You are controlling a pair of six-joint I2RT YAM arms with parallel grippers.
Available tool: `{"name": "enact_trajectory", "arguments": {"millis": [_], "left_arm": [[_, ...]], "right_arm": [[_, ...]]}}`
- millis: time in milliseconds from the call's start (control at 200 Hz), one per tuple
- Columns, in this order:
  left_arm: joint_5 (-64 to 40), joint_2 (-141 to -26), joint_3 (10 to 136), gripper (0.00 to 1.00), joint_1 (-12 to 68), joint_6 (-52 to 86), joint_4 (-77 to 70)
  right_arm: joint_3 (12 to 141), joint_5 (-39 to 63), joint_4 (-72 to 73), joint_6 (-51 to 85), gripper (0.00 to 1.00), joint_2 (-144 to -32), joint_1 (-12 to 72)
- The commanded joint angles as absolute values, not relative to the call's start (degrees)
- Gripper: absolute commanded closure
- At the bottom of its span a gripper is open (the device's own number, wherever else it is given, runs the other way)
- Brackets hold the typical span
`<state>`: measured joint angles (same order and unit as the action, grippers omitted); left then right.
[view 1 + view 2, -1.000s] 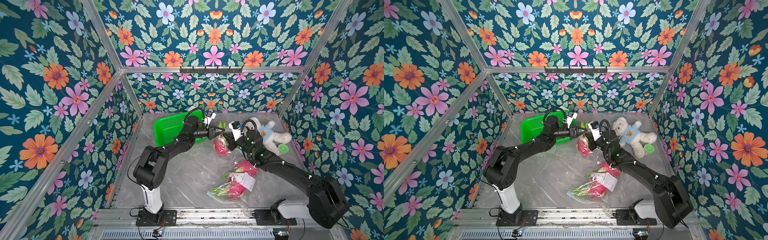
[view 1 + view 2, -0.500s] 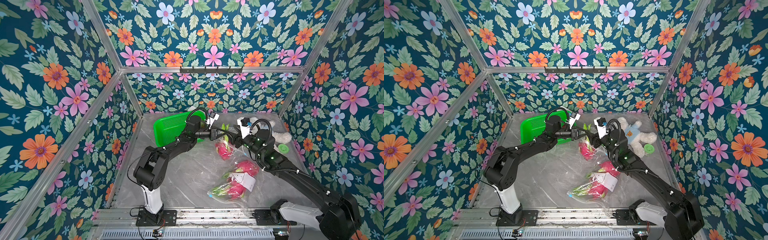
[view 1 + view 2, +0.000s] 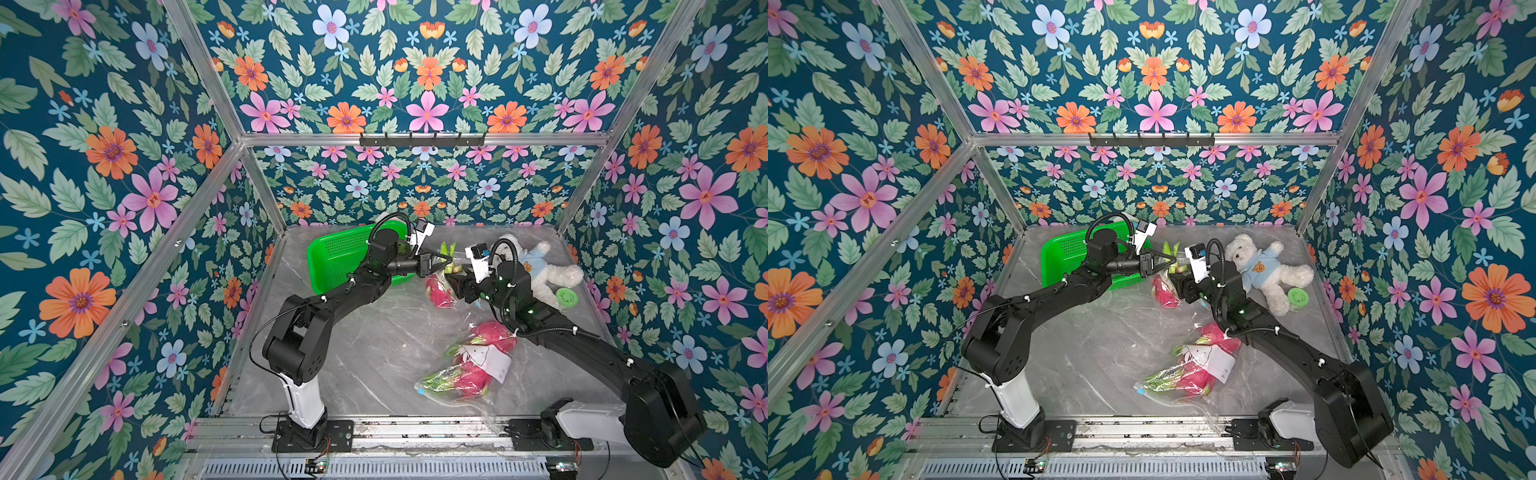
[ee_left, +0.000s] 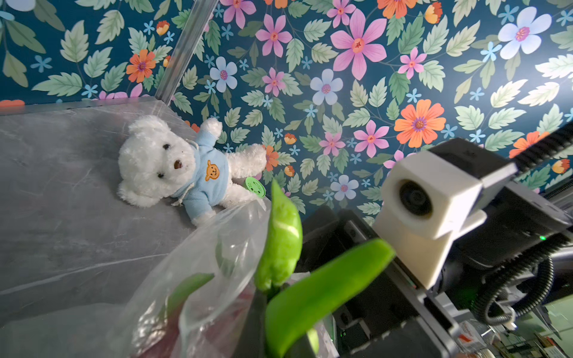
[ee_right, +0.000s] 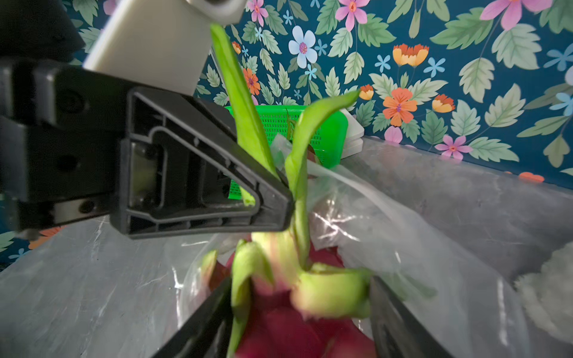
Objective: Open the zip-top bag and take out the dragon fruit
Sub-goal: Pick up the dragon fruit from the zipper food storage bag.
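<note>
Left gripper [image 5: 286, 193] is pinched shut on a long green scale of the dragon fruit [image 3: 439, 291], whose magenta body sits in the open zip-top bag [image 5: 387, 223] just beside the green basket [image 3: 340, 257]. Extraction is under way (my reading). Right gripper [image 5: 297, 322], jaws apart around the fruit, must close, then lift clear.

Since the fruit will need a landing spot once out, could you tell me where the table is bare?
Bare table lies between the left arm and the bagged fruits in front. Crowded at the back: green basket, left tool, right tool, held dragon fruit, teddy bear.
</note>
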<state>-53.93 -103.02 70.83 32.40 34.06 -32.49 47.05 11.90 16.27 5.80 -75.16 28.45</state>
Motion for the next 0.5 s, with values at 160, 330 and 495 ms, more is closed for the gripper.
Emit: {"name": "enact_trajectory", "arguments": {"millis": [160,330,495], "left_arm": [[-48.2,-101.5,69.7,1.0,32.3,35.1,-40.3],[-46.6,-101.9,68.0,1.0,31.4,40.5,-48.3],[-49.5,-103.7,67.9,1.0,31.2,47.2,-56.5]], "right_arm": [[49.4,21.2,13.2,10.8,0.21,-80.1,28.7],[49.3,20.5,12.5,10.9,0.2,-81.6,28.6],[49.6,19.1,16.4,11.1,0.2,-82.2,28.6]]}}
